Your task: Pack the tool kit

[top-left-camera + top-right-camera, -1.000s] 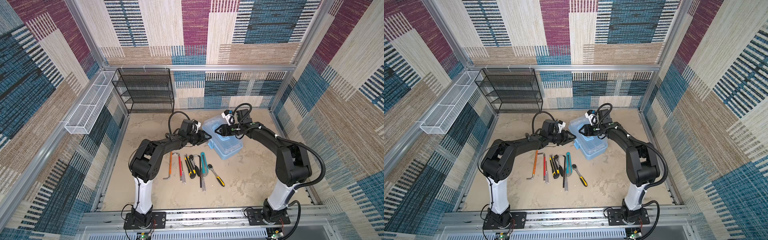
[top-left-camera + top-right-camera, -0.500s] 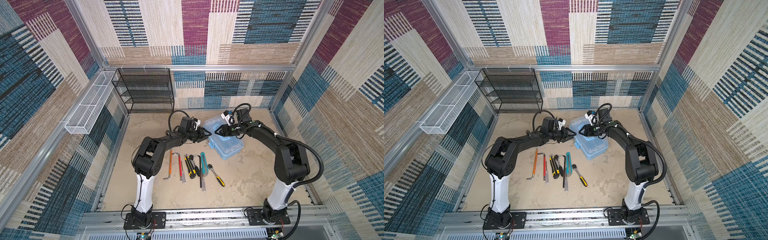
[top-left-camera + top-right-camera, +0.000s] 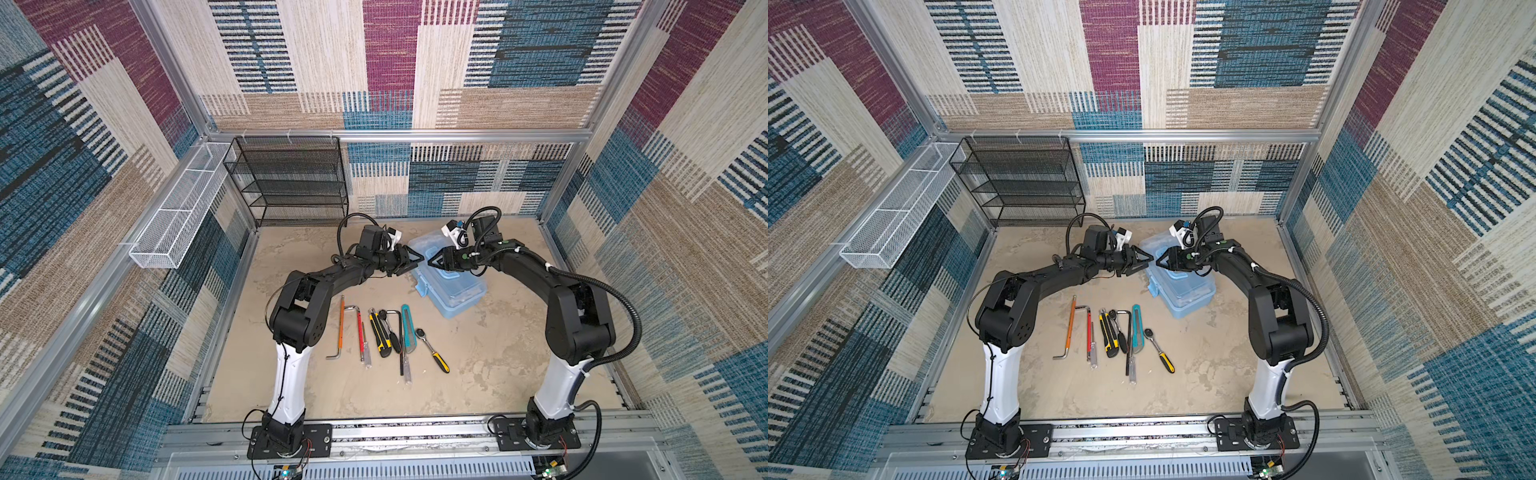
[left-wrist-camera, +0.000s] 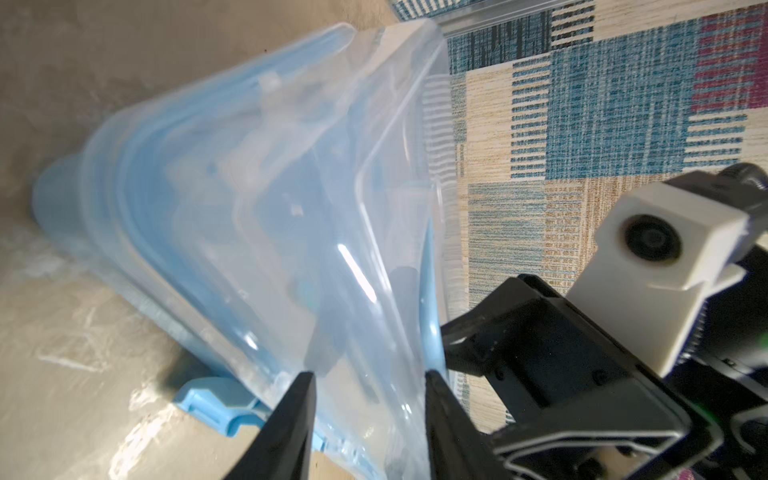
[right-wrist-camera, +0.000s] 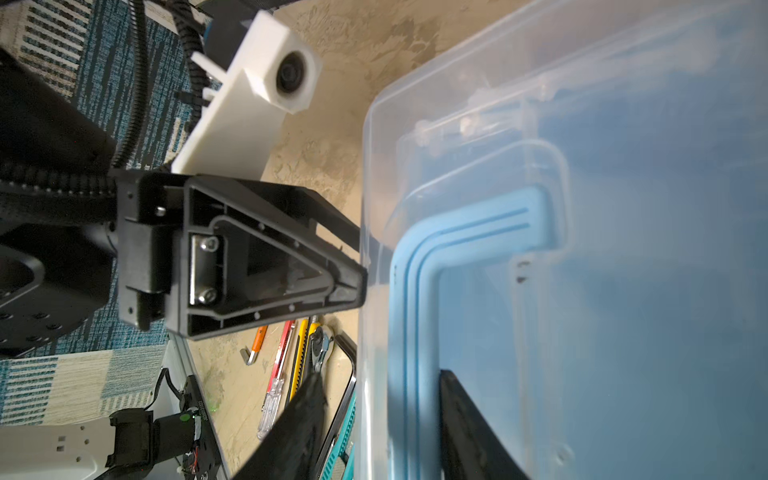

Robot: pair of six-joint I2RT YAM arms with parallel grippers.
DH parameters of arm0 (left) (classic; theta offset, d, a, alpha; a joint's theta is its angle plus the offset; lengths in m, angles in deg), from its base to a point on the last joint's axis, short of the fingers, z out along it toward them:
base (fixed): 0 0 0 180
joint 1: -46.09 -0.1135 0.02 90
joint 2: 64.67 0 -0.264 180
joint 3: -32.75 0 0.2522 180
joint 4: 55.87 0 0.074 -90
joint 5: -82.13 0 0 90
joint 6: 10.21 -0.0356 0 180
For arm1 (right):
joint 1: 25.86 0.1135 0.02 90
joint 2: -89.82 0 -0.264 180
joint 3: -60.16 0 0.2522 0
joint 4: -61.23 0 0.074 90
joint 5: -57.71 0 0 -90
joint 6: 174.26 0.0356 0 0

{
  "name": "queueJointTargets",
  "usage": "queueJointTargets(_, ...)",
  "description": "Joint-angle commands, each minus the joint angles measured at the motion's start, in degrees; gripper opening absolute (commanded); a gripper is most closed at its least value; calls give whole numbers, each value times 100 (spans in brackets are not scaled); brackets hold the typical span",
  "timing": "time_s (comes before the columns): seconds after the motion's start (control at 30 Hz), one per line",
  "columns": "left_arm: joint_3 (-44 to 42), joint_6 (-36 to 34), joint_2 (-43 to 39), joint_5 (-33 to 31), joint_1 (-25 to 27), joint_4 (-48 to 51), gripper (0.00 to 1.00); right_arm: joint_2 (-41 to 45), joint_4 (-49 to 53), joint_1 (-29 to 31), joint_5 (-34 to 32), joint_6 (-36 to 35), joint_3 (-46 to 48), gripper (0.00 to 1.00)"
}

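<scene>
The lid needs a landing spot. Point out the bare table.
Bare: the patch between ratchet, case and right arm; the strip between tools and front rail; the table before the rack. Crowded: at the case, where left gripper and right gripper meet.

You have bright, even light from overhead in both top views; the arms (image 3: 332,274) and case (image 3: 453,291) throw only faint, soft shadows on the floor (image 3: 490,361). Those views are sharp, but the frame rails (image 3: 457,135) lean and bow toward the edges. In the left wrist view the lid (image 4: 316,199) is smeared and out of focus, with white glare streaks, and the floor shines in patches. In the right wrist view the lid goes hazy up close, while the tools (image 5: 286,357) look fairly crisp
</scene>
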Motion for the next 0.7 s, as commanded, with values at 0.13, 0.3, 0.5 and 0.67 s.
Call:
queueJointTargets(0.13,142,157,64,239,-116,-344,46,-139,310,28,745,455,-99,44)
queueJointTargets(0.3,8,229,-12,317,-229,-462,46,-168,141,32,902,615,-135,40)
queueJointTargets(0.5,-190,283,-204,355,-345,-588,47,-228,-63,28,1040,835,-264,29)
queueJointTargets(0.67,-373,285,-415,361,-453,-628,47,-222,-397,-8,1128,1088,-276,21)
